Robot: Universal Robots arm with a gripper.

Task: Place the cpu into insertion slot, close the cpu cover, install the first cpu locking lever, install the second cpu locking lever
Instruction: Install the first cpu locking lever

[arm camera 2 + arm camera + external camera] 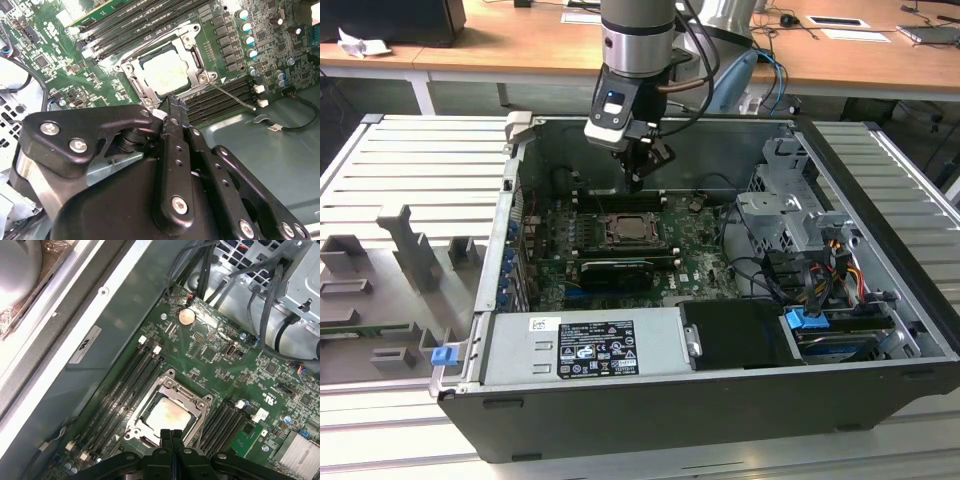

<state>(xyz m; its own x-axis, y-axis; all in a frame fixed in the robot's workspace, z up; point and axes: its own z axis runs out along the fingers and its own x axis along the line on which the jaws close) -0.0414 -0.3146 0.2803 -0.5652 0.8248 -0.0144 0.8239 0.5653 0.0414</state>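
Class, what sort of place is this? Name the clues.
Likely a robotics lab or workshop: an opened computer case lies on a slatted metal bench, a robot arm's gripper hangs over its motherboard, and office desks stand behind.

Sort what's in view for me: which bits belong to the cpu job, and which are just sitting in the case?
Job in hand:
cpu, seated in its socket
cpu cover, lying flat around it
locking lever, thin rod sticking out beside the socket
gripper, shut, empty, over the socket

Just lying about:
memory slots
coin battery
power supply
drive cage
cables
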